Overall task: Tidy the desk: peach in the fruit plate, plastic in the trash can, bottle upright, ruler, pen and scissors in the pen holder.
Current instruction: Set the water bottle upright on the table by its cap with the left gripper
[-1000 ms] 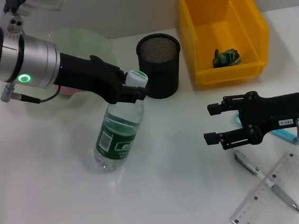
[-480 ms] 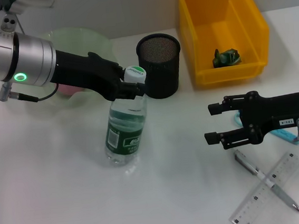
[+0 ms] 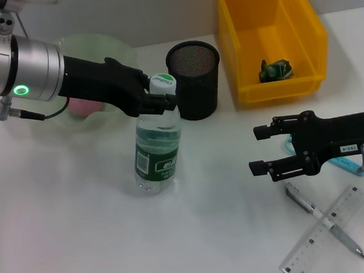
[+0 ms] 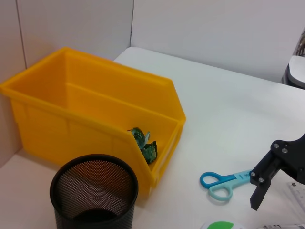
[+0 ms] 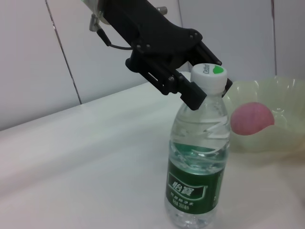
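Peach (image 3: 87, 107): we see it already in the fruit plate (image 3: 113, 53), far left.
Left gripper (image 3: 159, 103): we have it clamped on the bottle (image 3: 159, 142) neck, bottle nearly upright on the counter (image 3: 63, 238).
Pen holder (image 3: 194, 80): no tools visible inside.
Trash can (image 3: 269, 34): plastic (image 3: 274, 70) inside.
Right gripper (image 3: 258, 149): jaws wide, holding nothing, hovering beside scissors (image 4: 223, 183), pen (image 3: 325, 220), ruler (image 3: 325, 232), all left to do.

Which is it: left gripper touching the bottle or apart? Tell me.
Touching. The right wrist view shows the left gripper clamped on the bottle at its neck, just under the cap; the head view agrees.
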You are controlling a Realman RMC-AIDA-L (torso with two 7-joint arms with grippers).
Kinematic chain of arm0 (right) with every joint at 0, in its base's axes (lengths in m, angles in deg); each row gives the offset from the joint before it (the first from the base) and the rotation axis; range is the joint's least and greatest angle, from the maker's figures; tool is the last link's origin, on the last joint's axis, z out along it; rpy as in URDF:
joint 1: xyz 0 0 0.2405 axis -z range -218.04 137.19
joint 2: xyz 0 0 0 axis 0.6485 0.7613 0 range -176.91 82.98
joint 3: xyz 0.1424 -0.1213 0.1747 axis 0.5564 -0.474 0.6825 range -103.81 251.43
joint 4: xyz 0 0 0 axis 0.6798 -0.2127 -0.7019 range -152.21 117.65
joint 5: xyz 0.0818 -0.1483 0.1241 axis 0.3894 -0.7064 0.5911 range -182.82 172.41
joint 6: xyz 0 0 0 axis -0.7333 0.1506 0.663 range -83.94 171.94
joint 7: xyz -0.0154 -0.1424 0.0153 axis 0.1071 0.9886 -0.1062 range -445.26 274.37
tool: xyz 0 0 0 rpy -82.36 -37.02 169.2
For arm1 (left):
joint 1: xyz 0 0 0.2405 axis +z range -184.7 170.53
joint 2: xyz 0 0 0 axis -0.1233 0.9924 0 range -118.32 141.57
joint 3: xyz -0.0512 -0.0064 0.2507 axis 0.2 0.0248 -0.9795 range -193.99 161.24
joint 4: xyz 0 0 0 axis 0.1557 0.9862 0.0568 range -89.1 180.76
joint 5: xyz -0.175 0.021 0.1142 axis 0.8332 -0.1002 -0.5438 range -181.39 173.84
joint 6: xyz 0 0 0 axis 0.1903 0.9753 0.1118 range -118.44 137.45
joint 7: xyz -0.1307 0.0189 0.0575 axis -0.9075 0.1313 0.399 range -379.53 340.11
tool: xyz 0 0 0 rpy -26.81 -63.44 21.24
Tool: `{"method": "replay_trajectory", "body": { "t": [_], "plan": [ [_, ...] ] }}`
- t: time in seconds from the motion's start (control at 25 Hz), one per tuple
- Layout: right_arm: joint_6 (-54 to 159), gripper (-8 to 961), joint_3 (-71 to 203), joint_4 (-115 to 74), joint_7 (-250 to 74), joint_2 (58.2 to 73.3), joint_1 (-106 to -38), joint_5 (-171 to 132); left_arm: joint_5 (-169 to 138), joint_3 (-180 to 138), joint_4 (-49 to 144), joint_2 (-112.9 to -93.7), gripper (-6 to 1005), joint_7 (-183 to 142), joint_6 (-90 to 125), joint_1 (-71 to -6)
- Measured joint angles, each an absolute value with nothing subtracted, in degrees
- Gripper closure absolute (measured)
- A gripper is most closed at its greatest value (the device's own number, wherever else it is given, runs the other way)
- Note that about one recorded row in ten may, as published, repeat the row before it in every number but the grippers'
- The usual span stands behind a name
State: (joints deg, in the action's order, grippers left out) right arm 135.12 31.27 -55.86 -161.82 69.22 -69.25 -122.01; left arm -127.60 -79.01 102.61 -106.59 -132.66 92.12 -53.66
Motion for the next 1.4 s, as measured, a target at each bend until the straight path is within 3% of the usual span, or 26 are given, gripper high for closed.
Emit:
{"method": "replay_trajectory", "body": {
  "t": [0.56,1.4],
  "plan": [
    [134.84,150,31.27,-55.86,-161.82,69.26,-69.25,-122.01,-123.35,-73.87,102.44,-106.48,513,-127.39,93.83,-51.08],
    [135.10,150,31.36,-55.05,-161.91,69.48,-69.30,-122.01,-113.06,-67.86,102.02,-105.14,495,-116.47,96.61,-41.22]
  ]
}}
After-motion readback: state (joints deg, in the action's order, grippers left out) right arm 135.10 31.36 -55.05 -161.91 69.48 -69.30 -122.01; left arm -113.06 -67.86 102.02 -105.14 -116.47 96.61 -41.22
